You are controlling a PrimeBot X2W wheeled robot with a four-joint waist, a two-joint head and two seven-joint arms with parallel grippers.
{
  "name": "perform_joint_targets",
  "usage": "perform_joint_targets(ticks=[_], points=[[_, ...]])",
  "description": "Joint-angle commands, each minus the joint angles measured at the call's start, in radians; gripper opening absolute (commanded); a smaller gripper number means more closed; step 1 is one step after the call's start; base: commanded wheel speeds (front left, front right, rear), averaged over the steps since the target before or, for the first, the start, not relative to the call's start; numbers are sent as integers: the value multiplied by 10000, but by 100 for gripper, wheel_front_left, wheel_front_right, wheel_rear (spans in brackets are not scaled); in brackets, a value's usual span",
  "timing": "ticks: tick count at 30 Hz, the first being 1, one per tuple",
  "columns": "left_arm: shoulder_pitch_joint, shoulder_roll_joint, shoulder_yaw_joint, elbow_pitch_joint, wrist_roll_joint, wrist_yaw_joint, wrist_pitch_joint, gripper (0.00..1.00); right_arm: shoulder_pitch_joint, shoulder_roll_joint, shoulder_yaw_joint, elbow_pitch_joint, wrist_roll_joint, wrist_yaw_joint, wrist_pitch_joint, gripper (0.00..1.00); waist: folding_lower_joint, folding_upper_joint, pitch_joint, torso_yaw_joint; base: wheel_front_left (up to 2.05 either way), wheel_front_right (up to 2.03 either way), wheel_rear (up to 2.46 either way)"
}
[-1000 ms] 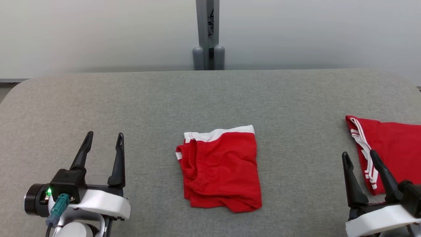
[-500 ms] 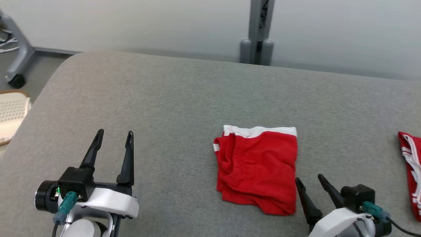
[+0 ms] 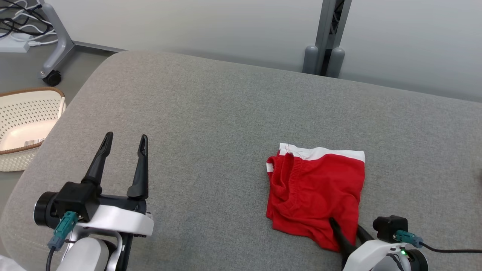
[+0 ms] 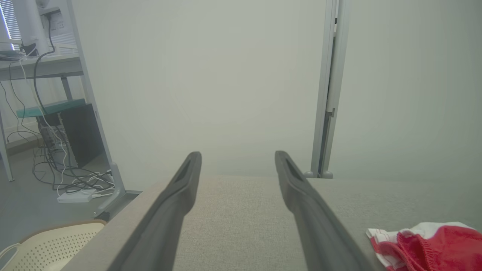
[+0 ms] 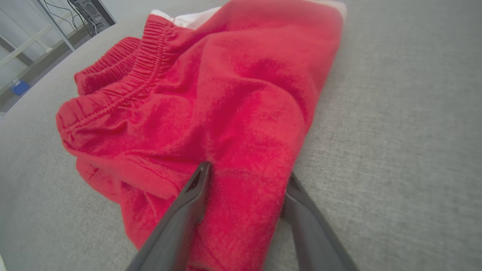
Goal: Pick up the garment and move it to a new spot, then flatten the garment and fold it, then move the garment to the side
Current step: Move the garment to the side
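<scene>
Leftmost, a perforated cream basket [image 3: 26, 124] sits beyond the grey table's [image 3: 211, 113] edge. Left gripper [image 3: 126, 135] hovers over the table, fingers wide apart. Red garment [image 3: 316, 188] lies folded right of centre. Right gripper [image 3: 345, 225] straddles its near corner, fingers spread, fabric between them.

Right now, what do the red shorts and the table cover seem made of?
The red shorts look like soft knit, likely cotton jersey: matte, slightly fuzzy, gathered elastic waistband. The table cover looks like grey woven fabric: matte, visible weave.
</scene>
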Motion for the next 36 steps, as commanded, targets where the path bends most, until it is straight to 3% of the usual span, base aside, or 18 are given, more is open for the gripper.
perform_joint_targets(ticks=[1,12,23,31,36], points=[[-139,-11,101,95,69,-88,-54,100,-106,-56,82,180,101,3,-112,0,0,0,23,-14,0,0,0],[252,-423,1189,-63,670,-415,-55,100,-534,-132,-541,219,-777,2,-933,0,0,0,135,-625,0,0,0],[256,-775,1680,-347,1165,-766,-55,100,-101,-646,-1239,-1459,-1940,3,-679,0,0,0,595,-2332,0,0,0],[-296,-865,1694,-243,1467,-1081,-56,100,-904,-1589,-1043,-2609,-2419,2,-273,0,0,0,1046,-3694,0,0,0],[-720,-898,1621,-142,1605,-1256,-56,100,-1873,-2588,-1195,-3177,-2245,2,-12,0,0,0,1421,-4338,0,0,0]])
